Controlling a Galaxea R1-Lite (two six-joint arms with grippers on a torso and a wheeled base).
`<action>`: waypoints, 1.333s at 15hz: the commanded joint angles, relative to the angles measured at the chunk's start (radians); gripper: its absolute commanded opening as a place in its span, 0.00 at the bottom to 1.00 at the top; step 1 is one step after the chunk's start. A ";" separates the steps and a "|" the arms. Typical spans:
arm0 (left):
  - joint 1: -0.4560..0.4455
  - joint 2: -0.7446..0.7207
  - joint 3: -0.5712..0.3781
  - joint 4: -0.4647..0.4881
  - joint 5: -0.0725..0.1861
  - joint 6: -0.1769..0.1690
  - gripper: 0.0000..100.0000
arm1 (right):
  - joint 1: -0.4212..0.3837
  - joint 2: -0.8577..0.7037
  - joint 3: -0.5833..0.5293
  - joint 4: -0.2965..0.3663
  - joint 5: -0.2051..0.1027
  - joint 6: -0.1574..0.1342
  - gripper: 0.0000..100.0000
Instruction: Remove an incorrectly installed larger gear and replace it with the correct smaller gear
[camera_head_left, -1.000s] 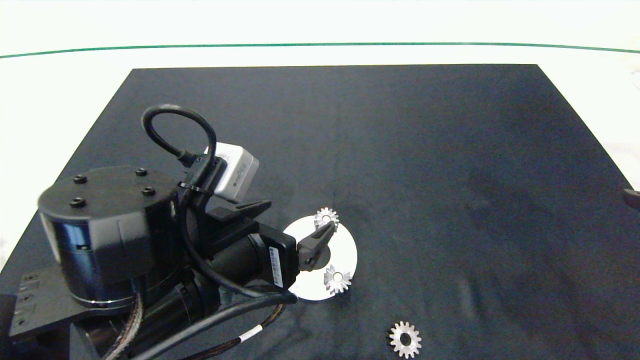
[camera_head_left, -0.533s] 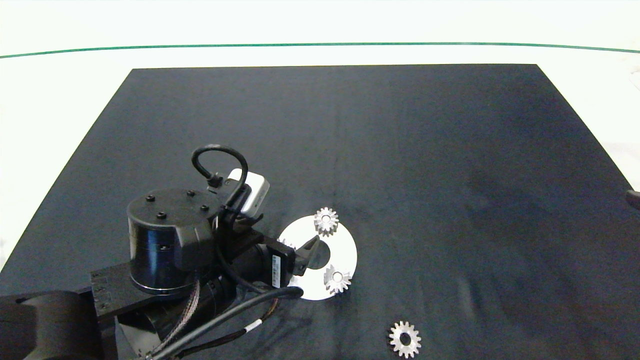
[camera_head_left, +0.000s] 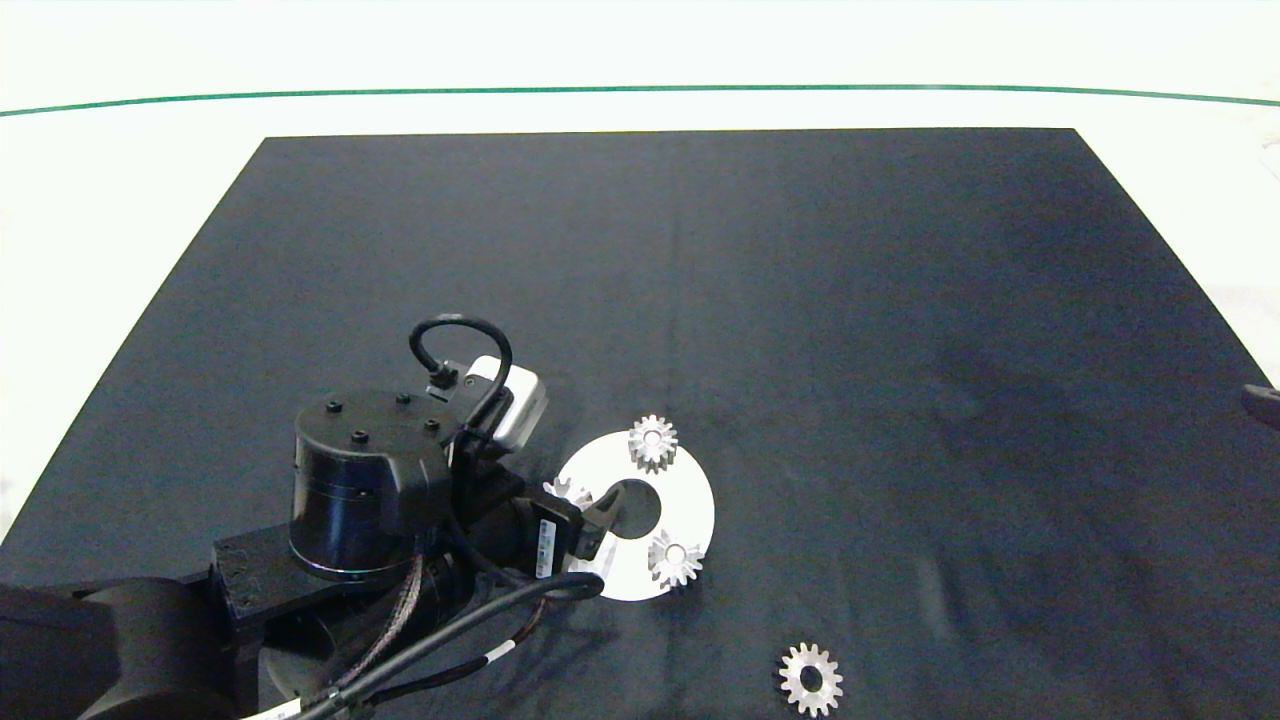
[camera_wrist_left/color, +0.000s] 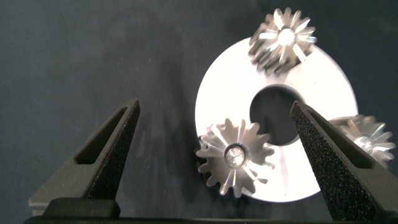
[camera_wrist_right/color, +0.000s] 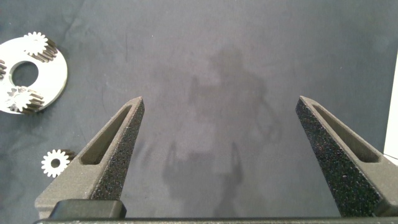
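We see the larger gear (camera_wrist_left/color: 236, 157) as a chunky silver piece with tall slanted teeth and a small centre hole, sitting upright on the left edge of the round white plate (camera_head_left: 690, 505), just left of the plate's dark middle hole. From above only its far teeth (camera_head_left: 566, 491) show, so we can hardly judge its width there. The smaller gear (camera_head_left: 811, 680) lies flat on the dark mat (camera_head_left: 800, 300), near and to the right of the plate, well apart from it; its teeth are blunt and its round centre hole is wide and dark.
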 joint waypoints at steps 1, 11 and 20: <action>-0.005 0.025 0.001 -0.004 0.004 0.001 1.00 | 0.002 0.003 0.001 0.001 0.000 -0.001 1.00; -0.005 0.069 0.015 -0.012 0.038 -0.001 0.95 | 0.003 0.006 0.010 0.001 0.000 -0.003 1.00; -0.007 0.058 0.039 -0.009 0.038 0.030 0.77 | 0.005 0.011 0.016 0.001 0.000 -0.006 1.00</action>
